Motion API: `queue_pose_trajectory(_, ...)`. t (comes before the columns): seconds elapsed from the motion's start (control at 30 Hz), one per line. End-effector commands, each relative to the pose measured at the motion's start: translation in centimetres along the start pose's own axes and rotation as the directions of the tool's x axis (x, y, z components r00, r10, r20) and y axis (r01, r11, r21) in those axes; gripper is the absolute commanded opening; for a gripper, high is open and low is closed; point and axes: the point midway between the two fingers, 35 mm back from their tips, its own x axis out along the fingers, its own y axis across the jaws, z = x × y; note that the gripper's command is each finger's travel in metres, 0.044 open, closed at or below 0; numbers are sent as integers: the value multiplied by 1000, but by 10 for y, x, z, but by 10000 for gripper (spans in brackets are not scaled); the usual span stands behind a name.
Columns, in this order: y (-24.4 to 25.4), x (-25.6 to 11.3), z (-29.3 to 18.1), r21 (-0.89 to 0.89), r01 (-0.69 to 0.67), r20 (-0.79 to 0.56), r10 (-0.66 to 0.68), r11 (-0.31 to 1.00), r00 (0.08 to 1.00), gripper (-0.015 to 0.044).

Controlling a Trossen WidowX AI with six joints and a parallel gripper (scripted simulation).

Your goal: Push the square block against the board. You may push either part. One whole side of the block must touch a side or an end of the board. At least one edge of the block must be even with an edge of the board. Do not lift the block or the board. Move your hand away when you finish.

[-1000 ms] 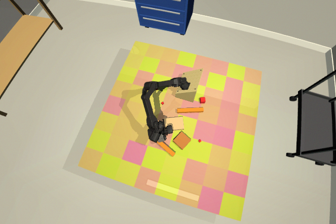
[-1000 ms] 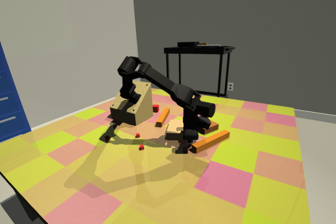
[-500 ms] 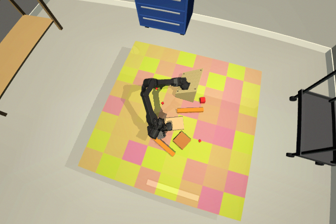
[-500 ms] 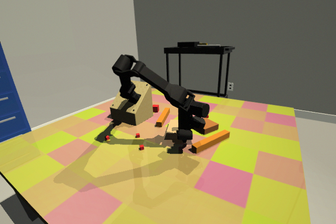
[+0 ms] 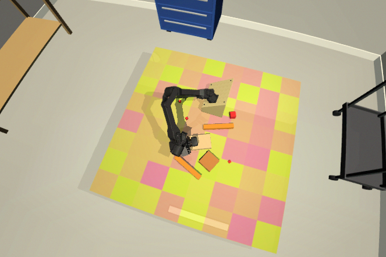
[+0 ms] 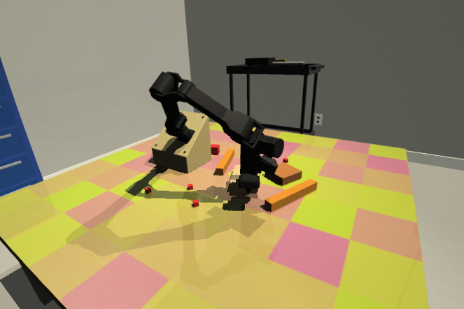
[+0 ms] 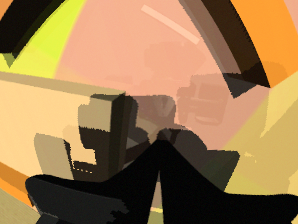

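Note:
The square block (image 5: 208, 160) (image 6: 289, 173) is brown and lies flat, turned at an angle to the board. Its near corner is close to the board's long side, with a thin gap in the top view; no whole side meets the board. The cream board (image 5: 204, 141) (image 6: 235, 173) (image 7: 40, 112) lies flat, partly hidden by the arm in the top and exterior views. My gripper (image 6: 252, 189) (image 7: 161, 145) is shut and empty, low beside the board's left end as the top view shows it. The arm hides the fingertips in the top view.
One orange bar (image 5: 218, 126) (image 6: 225, 161) lies beyond the board. Another orange bar (image 5: 187, 167) (image 6: 291, 194) (image 7: 282, 35) lies near my gripper, beside the block. A tan wedge box (image 5: 213, 109) (image 6: 199, 152) stands at the arm's base. Several red cubes (image 5: 232, 114) (image 6: 215, 149) lie about.

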Motion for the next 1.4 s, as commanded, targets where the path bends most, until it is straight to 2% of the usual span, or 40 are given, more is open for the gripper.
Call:
queue_pose_trajectory(0.0, -3, -40, 4, 8, 18, 22, -18, 1000, 1000, 0)
queue_pose_trajectory(0.2, -2, -40, 5, 10, 17, 23, -17, 1000, 1000, 0)
queue_pose_trajectory(0.3, 16, -41, 13, 30, 1, 35, -2, 1000, 999, 0)
queue_pose_trajectory(0.6, 144, -45, 45, 131, -52, 53, 45, 990, 998, 0)
queue_pose_trajectory(0.83, 242, -38, 34, 197, -6, 28, 0, 980, 1000, 0)
queue_pose_trajectory(1.1, 247, -35, 33, 202, -1, 27, -4, 979, 1000, 0)
queue_pose_trajectory(1.23, 246, 15, 34, 202, 1, 26, -7, 979, 1000, 0)
queue_pose_trajectory(1.37, 246, 18, 34, 202, 2, 26, -7, 979, 1000, 0)
